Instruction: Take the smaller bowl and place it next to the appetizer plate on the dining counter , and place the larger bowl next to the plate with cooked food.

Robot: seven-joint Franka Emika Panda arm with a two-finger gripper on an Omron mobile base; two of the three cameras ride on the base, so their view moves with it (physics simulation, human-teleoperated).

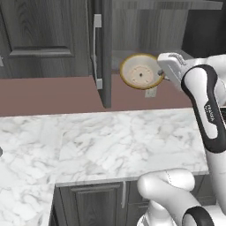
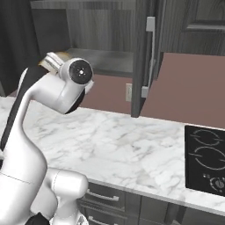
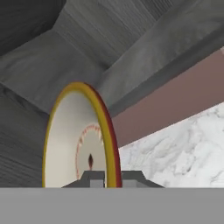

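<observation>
**Visitor:** What's around you, starting with the big things?

**Me:** The dark wall cabinet (image 1: 53, 35) is the largest, with one door (image 1: 102, 48) swung open so I can reach the shelf (image 2: 103, 59) inside. Below it runs a white marble desk (image 1: 110, 141) against a brownish-red backsplash (image 1: 44, 95), with a cooktop (image 2: 205, 160) set into it at the far right. I judge this to be the wall desk, not the dining counter I have to deliver to.

**Visitor:** And the bowl?

**Me:** The larger bowl (image 1: 141, 72), cream with a tan rim, hangs tipped on its side in front of the cabinet opening, its speckled inside facing out over the desk. It's tilted because I took it by the edge.

**Visitor:** So you have it?

**Me:** Yes. My end effector (image 3: 111, 177) is closed on the larger bowl's rim, one finger on each side of the wall, as the hand view shows edge-on. That thin pinch is why it sits upright like a wheel.

**Visitor:** What's left?

**Me:** By my reckoning not much: carrying it over and setting it down.
</observation>
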